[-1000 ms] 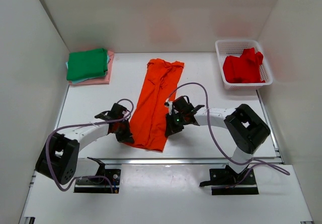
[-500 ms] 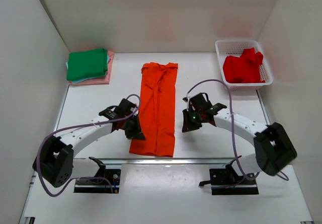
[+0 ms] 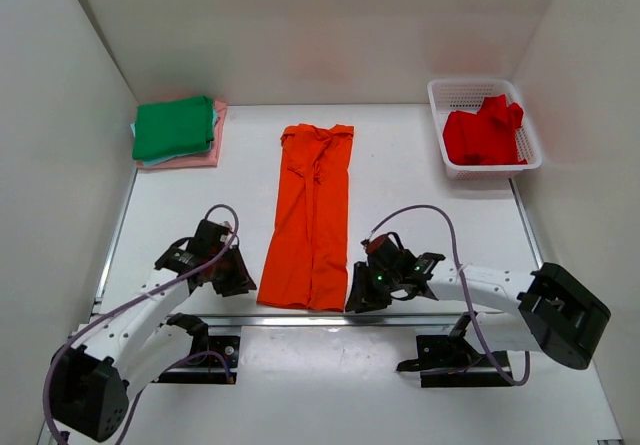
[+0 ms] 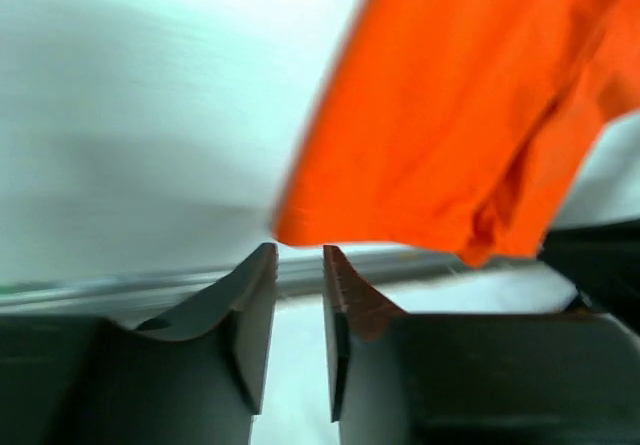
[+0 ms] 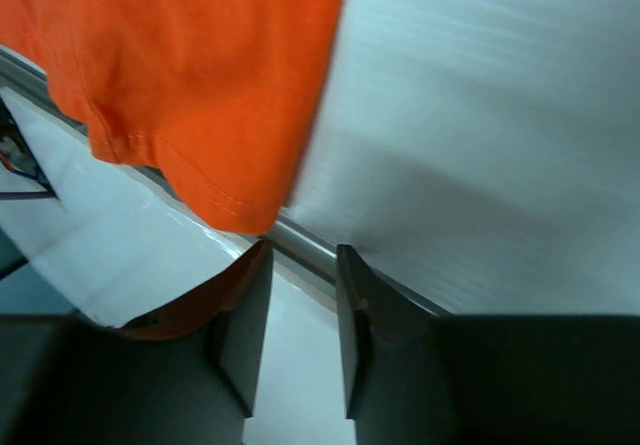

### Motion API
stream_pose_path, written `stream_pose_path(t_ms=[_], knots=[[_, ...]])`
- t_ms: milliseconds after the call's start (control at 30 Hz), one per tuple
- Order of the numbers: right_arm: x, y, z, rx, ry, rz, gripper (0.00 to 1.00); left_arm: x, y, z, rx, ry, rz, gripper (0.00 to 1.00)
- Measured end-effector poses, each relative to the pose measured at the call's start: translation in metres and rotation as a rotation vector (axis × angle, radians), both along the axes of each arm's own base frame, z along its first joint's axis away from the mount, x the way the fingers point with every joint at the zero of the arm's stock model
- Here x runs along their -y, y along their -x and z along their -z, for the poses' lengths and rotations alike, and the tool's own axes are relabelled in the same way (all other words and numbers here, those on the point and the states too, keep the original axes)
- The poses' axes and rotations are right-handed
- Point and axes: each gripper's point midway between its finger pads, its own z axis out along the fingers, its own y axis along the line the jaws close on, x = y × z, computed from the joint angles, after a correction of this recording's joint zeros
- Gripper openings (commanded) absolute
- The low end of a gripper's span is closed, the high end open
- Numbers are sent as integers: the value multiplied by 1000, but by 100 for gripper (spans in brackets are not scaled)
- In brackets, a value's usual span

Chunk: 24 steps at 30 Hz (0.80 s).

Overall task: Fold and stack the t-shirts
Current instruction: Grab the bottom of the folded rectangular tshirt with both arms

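Observation:
The bright orange t-shirt (image 3: 312, 215) lies flat as a long narrow strip down the middle of the table, its hem at the near edge. In the wrist views that hem shows as orange cloth (image 4: 450, 115) (image 5: 180, 75) just ahead of the fingers. My left gripper (image 3: 238, 283) (image 4: 298, 255) sits just left of the hem's near corner, open and holding nothing. My right gripper (image 3: 356, 302) (image 5: 303, 250) sits just right of the other near corner, also open and holding nothing. A folded stack with a green t-shirt (image 3: 174, 126) on top rests at the back left. A red t-shirt (image 3: 483, 135) lies crumpled in the basket.
The white mesh basket (image 3: 440, 95) stands at the back right near the right wall. Pink and pale blue cloth edges (image 3: 195, 160) show under the green shirt. The table's metal front rail (image 3: 330, 318) runs just on the near side of both grippers. White walls enclose the table.
The tilted orange shirt was pulled straight, then both grippers let go, opened and drew back along its sides to the near corners of the hem.

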Motion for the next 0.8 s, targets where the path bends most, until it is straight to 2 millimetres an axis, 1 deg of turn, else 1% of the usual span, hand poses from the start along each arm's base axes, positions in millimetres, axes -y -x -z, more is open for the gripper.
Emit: stream_pose_path(t_ms=[33, 133, 233, 300, 367, 500, 633, 733, 800], knots=[[-4, 2, 1, -9, -6, 3, 37, -5, -2, 1, 12, -12, -13, 42], [-14, 4, 0, -31, -29, 19, 48, -14, -3, 7, 19, -49, -15, 45], [-22, 2, -4, -36, -59, 37, 52, -16, 2, 16, 6, -64, -1, 46], [-24, 0, -5, -38, -70, 48, 52, -17, 5, 23, -2, -66, 1, 45], [-27, -1, -5, -42, -77, 55, 53, -17, 8, 29, -11, -68, 3, 48], [-33, -2, -5, -50, -100, 56, 54, -15, 9, 33, -9, -61, 2, 48], [-38, -3, -5, -60, -117, 58, 51, -8, 5, 36, 3, -41, 1, 48], [-39, -3, -3, -63, -119, 54, 42, 0, 0, 36, 13, -16, -1, 45], [-38, -3, 0, -65, -110, 51, 22, 4, -3, 36, 20, -6, -7, 41]])
